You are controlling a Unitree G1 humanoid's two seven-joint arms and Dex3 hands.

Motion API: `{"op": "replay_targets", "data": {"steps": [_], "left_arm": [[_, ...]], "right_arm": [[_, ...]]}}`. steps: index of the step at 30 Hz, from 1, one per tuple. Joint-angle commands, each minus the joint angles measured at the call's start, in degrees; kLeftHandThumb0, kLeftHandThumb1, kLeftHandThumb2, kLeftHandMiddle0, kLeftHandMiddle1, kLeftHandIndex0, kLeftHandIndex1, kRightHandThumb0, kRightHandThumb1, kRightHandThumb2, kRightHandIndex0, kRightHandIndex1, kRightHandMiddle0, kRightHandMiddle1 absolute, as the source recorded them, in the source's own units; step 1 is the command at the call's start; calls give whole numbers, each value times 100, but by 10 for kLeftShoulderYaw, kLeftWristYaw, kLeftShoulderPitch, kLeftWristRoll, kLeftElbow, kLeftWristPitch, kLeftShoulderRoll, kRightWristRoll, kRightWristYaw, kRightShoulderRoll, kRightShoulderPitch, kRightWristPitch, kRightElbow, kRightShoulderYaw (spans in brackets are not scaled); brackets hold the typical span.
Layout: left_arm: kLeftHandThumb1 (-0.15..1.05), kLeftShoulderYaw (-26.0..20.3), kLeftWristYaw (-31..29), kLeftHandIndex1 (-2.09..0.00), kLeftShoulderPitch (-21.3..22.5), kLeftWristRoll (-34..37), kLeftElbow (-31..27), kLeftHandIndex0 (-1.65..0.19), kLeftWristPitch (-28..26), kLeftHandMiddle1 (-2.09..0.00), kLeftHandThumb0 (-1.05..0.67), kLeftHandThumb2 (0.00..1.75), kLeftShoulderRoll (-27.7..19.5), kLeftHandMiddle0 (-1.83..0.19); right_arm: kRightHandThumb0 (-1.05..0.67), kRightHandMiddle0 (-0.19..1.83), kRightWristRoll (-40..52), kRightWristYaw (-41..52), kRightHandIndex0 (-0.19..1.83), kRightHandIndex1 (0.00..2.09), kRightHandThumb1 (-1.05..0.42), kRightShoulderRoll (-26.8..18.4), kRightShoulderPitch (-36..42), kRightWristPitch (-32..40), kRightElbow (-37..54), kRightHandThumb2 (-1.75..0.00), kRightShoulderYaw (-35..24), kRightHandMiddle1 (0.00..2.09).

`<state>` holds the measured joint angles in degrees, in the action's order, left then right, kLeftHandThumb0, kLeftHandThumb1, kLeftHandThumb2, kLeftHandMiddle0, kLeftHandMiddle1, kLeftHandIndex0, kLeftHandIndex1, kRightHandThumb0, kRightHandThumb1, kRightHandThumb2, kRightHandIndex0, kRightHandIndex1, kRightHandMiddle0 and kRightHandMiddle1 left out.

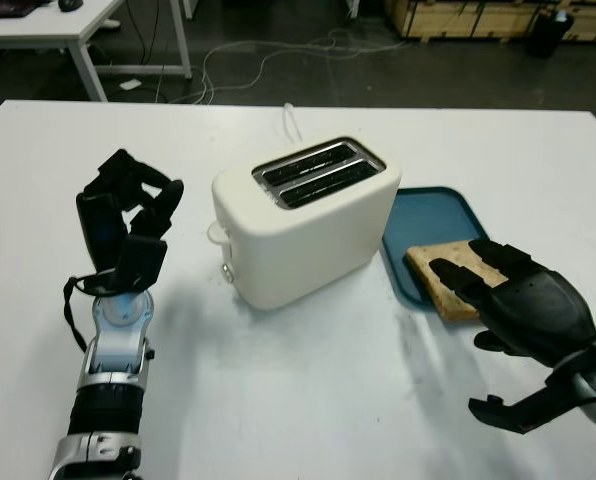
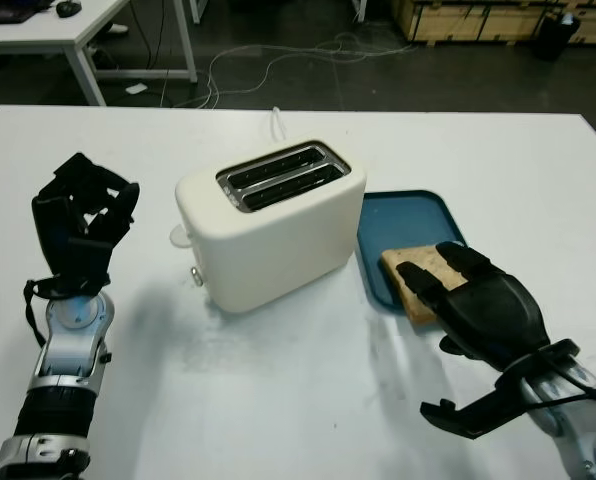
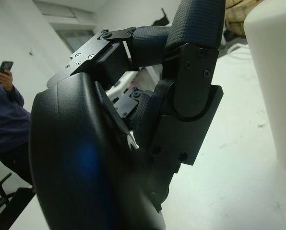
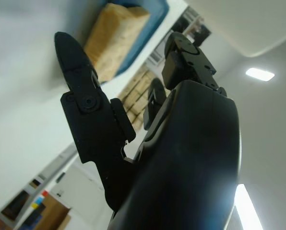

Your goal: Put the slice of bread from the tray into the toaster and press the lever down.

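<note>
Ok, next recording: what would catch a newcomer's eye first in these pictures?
The cream toaster stands mid-table, both slots empty. Just right of it a blue tray holds a slice of bread, with the right robot hand open and reaching over the slice's near edge. The left robot hand is raised with fingers curled, left of the toaster, holding nothing.

The toaster [image 1: 303, 220] stands mid-table with both slots open to the air above. The tray [image 1: 428, 215] is close to its right side, so only a narrow gap is left there, and the bread [image 1: 448, 278] lies on the tray's near edge. Bare table [image 1: 308, 400] lies in front of the toaster and to its left.
</note>
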<state>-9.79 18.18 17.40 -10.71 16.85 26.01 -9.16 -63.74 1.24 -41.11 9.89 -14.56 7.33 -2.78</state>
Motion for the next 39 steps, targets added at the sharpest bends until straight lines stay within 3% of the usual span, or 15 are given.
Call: {"op": "replay_targets", "data": {"steps": [1, 8, 11, 15, 21, 22, 23, 24, 25, 26, 28, 32, 39], "left_arm": [[92, 0, -3, -149, 3, 4, -3, -82, 2, -167, -98, 21, -3, -101], [92, 0, -2, -149, 4, 1, -1, -82, 5, -167, -99, 22, -5, -100], [92, 0, -1, -148, 4, 0, -1, -82, 5, -167, -99, 22, -5, -100], [92, 0, -3, -148, 3, 3, -1, -82, 6, -167, -98, 22, -5, -101], [92, -1, -3, -147, 2, 5, 2, -82, 12, -166, -98, 22, -5, -101], [92, -1, -4, -147, 2, 7, 1, -82, 12, -166, -98, 22, -4, -101], [92, -1, -3, -147, 1, 7, 0, -82, 12, -166, -98, 21, -4, -101], [92, -1, -3, -147, 1, 7, 1, -82, 12, -166, -98, 21, -4, -101], [92, 0, -2, -147, 1, 6, 0, -81, 12, -166, -98, 21, -5, -101], [92, 0, -1, -147, 0, 6, 0, -81, 11, -166, -98, 21, -5, -101], [92, 0, 0, -148, 0, 3, 1, -81, 13, -167, -98, 22, -6, -100], [92, -1, 0, -148, 1, 6, 4, -81, 19, -167, -98, 22, -5, -100], [92, 1, 1, -149, 0, 3, 5, -80, 20, -167, -98, 23, -5, -100]], "right_arm": [[-47, 27, 16, -25, 27, 4, -71, 3, -15, 2, -41, 0, 16, 3], [-39, 33, 31, -119, 34, 8, -70, -11, -48, -10, -167, -1, 65, 4], [-10, 38, 30, -182, 41, 13, -87, -15, -61, -14, -215, -7, 84, 5], [2, 47, 23, -265, 49, 21, -92, -23, -76, -15, -273, -5, 114, 7], [-15, 56, 34, -288, 52, 38, -88, -39, -89, -16, -310, -1, 147, 7], [-18, 59, 34, -295, 49, 51, -90, -42, -92, -18, -316, 0, 152, 7], [-20, 66, 36, -303, 43, 82, -91, -44, -94, -20, -321, -3, 156, 9], [-24, 68, 37, -314, 36, 136, -92, -45, -96, -23, -326, -5, 160, 36], [-25, 55, 37, -329, 39, 155, -92, -47, -99, -26, -331, -5, 166, 79], [-28, 42, 37, -342, 50, 166, -92, -48, -102, -29, -335, -6, 170, 128], [-31, 37, 31, -362, 63, 172, -92, -52, -107, -26, -341, -12, 182, 162], [-38, 43, 32, -391, 79, 174, -92, -57, -111, -24, -341, -27, 197, 174], [-40, 50, 49, -449, 87, 175, -92, -57, -128, -48, -361, -32, 205, 175]]}}
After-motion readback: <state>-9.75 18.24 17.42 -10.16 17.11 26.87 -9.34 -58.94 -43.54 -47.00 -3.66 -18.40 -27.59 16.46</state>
